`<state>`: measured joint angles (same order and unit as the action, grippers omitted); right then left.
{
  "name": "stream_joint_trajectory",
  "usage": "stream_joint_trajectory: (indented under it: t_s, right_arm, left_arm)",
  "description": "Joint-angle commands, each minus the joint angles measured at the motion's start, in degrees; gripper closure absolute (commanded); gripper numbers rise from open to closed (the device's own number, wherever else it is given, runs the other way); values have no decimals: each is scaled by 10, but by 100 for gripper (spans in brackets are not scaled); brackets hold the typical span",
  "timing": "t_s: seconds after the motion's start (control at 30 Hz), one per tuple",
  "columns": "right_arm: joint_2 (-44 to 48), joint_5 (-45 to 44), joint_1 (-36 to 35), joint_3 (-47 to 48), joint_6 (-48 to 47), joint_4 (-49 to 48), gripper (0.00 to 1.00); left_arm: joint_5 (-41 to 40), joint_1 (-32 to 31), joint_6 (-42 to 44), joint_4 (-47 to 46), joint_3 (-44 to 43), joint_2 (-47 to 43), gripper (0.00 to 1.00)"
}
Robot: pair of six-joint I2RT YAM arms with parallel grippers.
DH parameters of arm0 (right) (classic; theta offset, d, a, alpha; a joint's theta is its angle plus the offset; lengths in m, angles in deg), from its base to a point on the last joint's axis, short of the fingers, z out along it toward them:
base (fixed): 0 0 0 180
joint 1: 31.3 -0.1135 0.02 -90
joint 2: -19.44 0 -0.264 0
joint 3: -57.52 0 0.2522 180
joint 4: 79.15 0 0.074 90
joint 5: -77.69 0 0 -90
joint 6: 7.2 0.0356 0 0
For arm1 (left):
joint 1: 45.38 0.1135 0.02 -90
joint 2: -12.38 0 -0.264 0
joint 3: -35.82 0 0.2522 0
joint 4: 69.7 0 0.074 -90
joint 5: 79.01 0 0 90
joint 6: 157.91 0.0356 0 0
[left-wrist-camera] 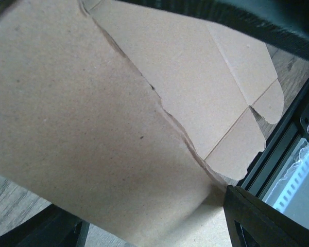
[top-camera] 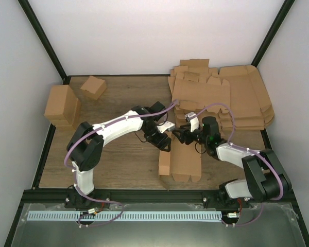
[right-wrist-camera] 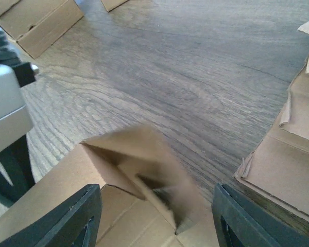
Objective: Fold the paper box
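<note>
Brown cardboard of the paper box (left-wrist-camera: 92, 128) fills almost the whole left wrist view, very close to the lens. One big panel leans across in front, and a flap with creases and rounded tabs lies behind it. The left gripper (left-wrist-camera: 154, 221) has its dark fingers (left-wrist-camera: 257, 221) far apart at the bottom corners, with the cardboard between them. I cannot tell if they press on it.

From above, the paper box (top-camera: 183, 159) lies on the wooden table (top-camera: 123, 103), near the front edge and about in the middle. It is only partly folded, and its left side stands up. The left gripper (top-camera: 165, 141) and the right gripper (top-camera: 179, 135) are close together at the far end of the box.

The right gripper (right-wrist-camera: 154, 211) is spread wide too. A raised flap of the paper box (right-wrist-camera: 136, 152) sits between its fingers (right-wrist-camera: 85, 216) — it looks blurry and touches neither one.

A stack of flat cardboard sheets (top-camera: 237, 98) lies at the far right of the table. Two folded boxes (top-camera: 62, 105) stand at the far left, with a small box (top-camera: 93, 86) just behind them.
</note>
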<state>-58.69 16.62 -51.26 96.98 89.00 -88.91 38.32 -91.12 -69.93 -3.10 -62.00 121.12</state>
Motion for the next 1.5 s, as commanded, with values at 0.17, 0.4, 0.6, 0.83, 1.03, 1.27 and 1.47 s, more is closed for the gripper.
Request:
stream_joint_trajectory:
  t_s: [0.17, 0.4, 0.6, 0.83, 1.03, 1.27, 1.47]
  right_arm:
    - [48, -23, 22, 109, -104, 178, 39]
    - [41, -101, 40, 198, -175, 206, 38]
    - [-67, 46, 62, 335, -260, 365, 42]
    - [-83, 80, 62, 361, -459, 469, 45]
    - [-139, 95, 60, 426, -501, 508, 45]
    - [-176, 106, 48, 436, -546, 520, 48]
    - [-207, 102, 33, 451, -560, 530, 51]
  left_arm:
    - [18, 6, 32, 16, -36, 9, 27]
    - [14, 6, 36, 24, -41, 13, 27]
    - [6, 7, 37, 33, -45, 8, 28]
    - [6, 6, 31, 28, -45, 9, 27]
    - [3, 7, 27, 26, -41, 11, 27]
    - [4, 7, 9, 14, -42, 5, 27]
    - [0, 7, -7, 10, -42, 3, 28]
